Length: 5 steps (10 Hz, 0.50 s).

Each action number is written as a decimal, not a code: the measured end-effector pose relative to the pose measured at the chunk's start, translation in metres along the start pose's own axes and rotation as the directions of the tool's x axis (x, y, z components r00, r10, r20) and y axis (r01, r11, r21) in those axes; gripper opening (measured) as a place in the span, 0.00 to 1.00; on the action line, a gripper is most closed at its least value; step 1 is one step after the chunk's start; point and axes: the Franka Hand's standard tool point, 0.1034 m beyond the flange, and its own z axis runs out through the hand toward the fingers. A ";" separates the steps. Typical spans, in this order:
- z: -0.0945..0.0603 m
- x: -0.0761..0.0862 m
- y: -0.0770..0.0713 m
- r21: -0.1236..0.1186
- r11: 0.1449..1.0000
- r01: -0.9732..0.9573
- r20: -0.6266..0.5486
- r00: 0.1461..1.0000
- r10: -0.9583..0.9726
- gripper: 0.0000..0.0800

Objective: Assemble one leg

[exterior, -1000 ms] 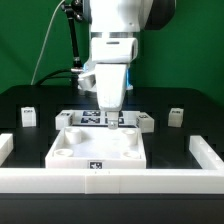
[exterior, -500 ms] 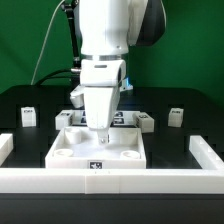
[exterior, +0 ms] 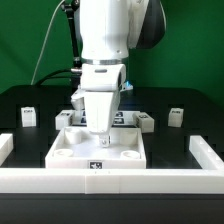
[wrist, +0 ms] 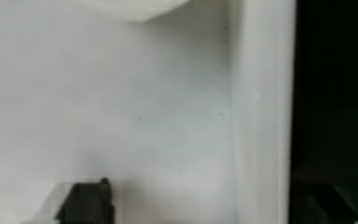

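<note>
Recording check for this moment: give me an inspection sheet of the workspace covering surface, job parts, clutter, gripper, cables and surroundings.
Surface: black table, edged by low white rails.
Job's things: far-left leg, inner-left leg, inner-right leg and far-right leg lie flat and apart. The white square panel lies flat in the middle.
Clutter: nothing seen; the marker board is partly hidden behind the arm.
Grippers: the gripper points down over the panel. It is open. The wrist view shows two dark fingertips.
Cables: a black cable hangs behind the arm.
Surroundings: green backdrop.
</note>
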 end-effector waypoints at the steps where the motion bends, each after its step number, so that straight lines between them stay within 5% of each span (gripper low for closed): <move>1: 0.000 0.000 0.000 0.001 1.000 0.000 0.000 1.000 0.000 0.53; 3: 0.001 0.000 -0.001 0.002 1.000 0.000 0.000 1.000 0.000 0.14; 5: 0.001 0.000 0.000 0.002 1.000 -0.001 0.000 1.000 0.001 0.07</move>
